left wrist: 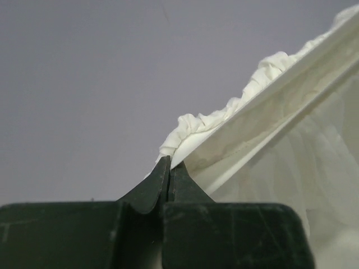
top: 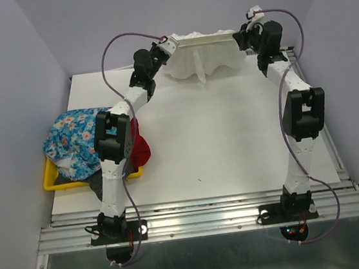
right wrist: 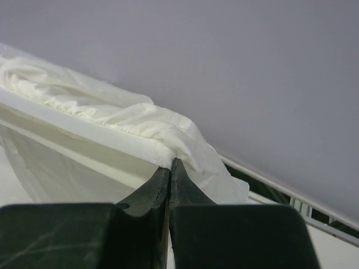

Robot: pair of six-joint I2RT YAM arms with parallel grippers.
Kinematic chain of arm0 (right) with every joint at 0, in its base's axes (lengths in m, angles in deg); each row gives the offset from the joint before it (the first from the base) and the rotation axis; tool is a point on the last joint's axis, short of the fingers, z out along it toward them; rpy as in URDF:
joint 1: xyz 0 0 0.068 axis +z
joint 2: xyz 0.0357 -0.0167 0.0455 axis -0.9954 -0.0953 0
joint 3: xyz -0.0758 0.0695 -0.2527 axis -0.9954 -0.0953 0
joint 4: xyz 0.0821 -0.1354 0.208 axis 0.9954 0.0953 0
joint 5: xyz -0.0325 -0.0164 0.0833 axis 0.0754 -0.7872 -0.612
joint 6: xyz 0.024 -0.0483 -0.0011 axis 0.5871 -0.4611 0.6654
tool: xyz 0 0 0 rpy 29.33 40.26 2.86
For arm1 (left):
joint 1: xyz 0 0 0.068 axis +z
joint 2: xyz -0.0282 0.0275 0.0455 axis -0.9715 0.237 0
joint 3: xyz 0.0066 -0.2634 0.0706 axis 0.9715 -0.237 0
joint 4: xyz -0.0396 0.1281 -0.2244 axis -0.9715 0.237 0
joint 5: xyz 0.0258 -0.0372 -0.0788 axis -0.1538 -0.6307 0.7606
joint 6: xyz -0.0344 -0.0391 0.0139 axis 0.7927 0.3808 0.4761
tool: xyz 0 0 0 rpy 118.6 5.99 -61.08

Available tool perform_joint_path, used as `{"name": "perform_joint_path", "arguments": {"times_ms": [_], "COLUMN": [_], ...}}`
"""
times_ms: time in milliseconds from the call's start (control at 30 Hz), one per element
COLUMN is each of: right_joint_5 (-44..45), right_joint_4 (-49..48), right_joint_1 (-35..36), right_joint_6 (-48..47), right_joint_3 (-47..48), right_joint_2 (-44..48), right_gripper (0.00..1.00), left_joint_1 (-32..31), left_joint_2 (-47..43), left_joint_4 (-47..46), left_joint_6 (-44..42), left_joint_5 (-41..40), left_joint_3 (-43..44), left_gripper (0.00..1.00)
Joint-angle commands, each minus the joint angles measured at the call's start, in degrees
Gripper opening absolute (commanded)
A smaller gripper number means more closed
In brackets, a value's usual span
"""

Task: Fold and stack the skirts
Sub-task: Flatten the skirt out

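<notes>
The thin white skirt [top: 200,57] hangs stretched between both grippers above the far edge of the table, its hem touching the tabletop. My left gripper [top: 168,45] is shut on its left waistband corner [left wrist: 182,134]. My right gripper [top: 244,36] is shut on the right corner [right wrist: 168,140]. The blue flower-print skirt [top: 73,141] lies heaped on the yellow tray [top: 54,181] at the left, with the red skirt [top: 141,148] and the dark grey skirt [top: 94,183] partly hidden beside it behind the left arm.
The white tabletop [top: 219,143] spreads between the arms. A metal rail [top: 202,219] runs along the near edge and another [top: 323,118] along the right side. Lilac walls enclose the back and sides.
</notes>
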State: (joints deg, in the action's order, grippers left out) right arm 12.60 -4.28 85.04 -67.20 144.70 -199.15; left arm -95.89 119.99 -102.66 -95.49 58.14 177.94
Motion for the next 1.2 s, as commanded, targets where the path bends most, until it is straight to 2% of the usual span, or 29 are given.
{"name": "perform_joint_path", "arguments": {"times_ms": [0, 33, 67, 167, 233, 433, 800, 1033, 1167], "right_joint_5": [-3.8, -5.1, -5.6, -6.2, -6.4, -5.2, -3.1, -8.0, -12.7], "right_joint_4": [-3.0, -3.3, -3.6, -5.3, -6.2, -5.0, -0.1, 7.3, 18.2], "right_joint_1": [-3.2, -2.4, -2.4, -0.7, -0.1, -0.1, -0.1, -0.1, -0.1], "right_joint_6": [-15.3, -17.1, -18.9, -24.0, -24.4, -23.5, -23.4, -30.7, -37.1], "right_joint_3": [-11.8, -14.3, -19.1, -25.3, -29.1, -30.4, -25.3, -33.1, -39.1], "right_joint_2": [0.7, 1.1, 1.4, 3.4, 4.9, 8.3, 11.3, 18.2, 24.1], "right_gripper": [0.01, 0.01, 0.01, 0.01, 0.01, 0.01, 0.01, 0.01, 0.01], "left_joint_1": [1.6, 1.0, -0.3, -1.8, -2.5, -3.0, -2.9, -3.5, -4.6], "left_joint_2": [-10.3, -11.2, -12.0, -14.0, -14.9, -16.8, -22.4, -30.0, -37.0], "left_joint_4": [-10.2, -11.5, -12.5, -18.3, -18.7, -18.1, -15.7, -14.8, -9.7], "left_joint_6": [-16.7, -24.1, -27.7, -34.3, -34.3, -29.0, -25.5, -28.9, -28.5], "left_joint_5": [5.7, 6.6, 7.2, 7.6, 8.0, 4.3, 0.8, 3.8, 4.5], "left_joint_3": [-17.8, -25.7, -29.3, -38.1, -39.9, -39.4, -38.4, -48.5, -57.7], "left_gripper": [0.00, 0.00, 0.00, 0.00, 0.00, 0.00, 0.00, 0.00, 0.00]}}
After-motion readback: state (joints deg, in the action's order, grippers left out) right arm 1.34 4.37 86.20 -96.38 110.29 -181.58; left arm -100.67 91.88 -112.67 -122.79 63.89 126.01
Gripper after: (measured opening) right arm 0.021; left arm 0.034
